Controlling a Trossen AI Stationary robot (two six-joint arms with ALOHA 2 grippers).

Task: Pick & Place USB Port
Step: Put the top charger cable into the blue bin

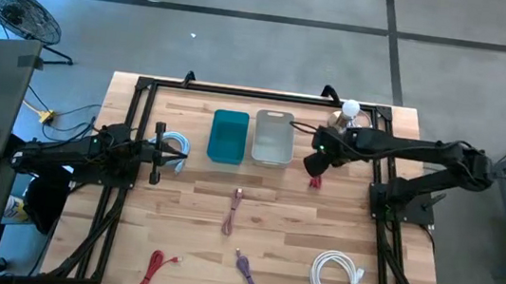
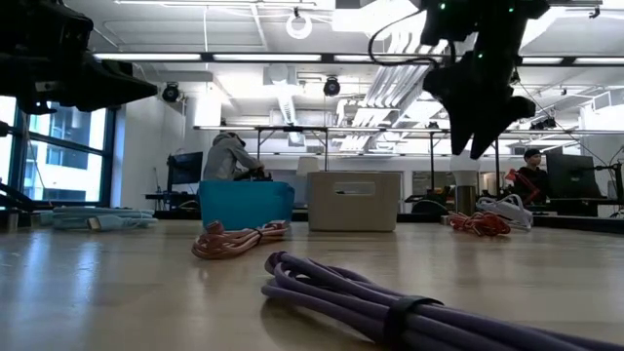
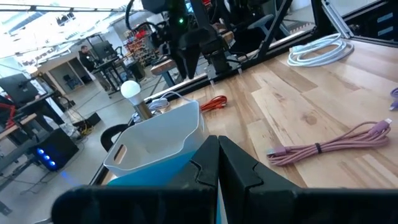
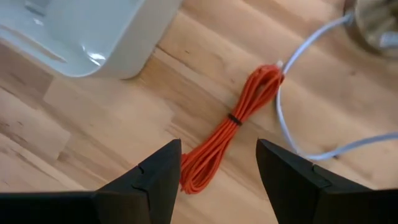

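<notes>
High view: the right gripper hangs right of centre in the frame, over an orange coiled cable that lies just right of the white bin. Seen from the right wrist, its two dark fingers stand wide apart with nothing between them, the orange cable lying loose on the wooden table below, its tied bundle running diagonally through the middle of the frame, a pale blue wire curving past its upper end. A teal bin sits just left of the white bin in the upper centre. At left of the frame the left gripper rests fully closed and empty, beside a light-blue cable. Lower down lie a pink cable at centre, a purple cable and a red cable near the bottom edge, and a white cable at lower right.
</notes>
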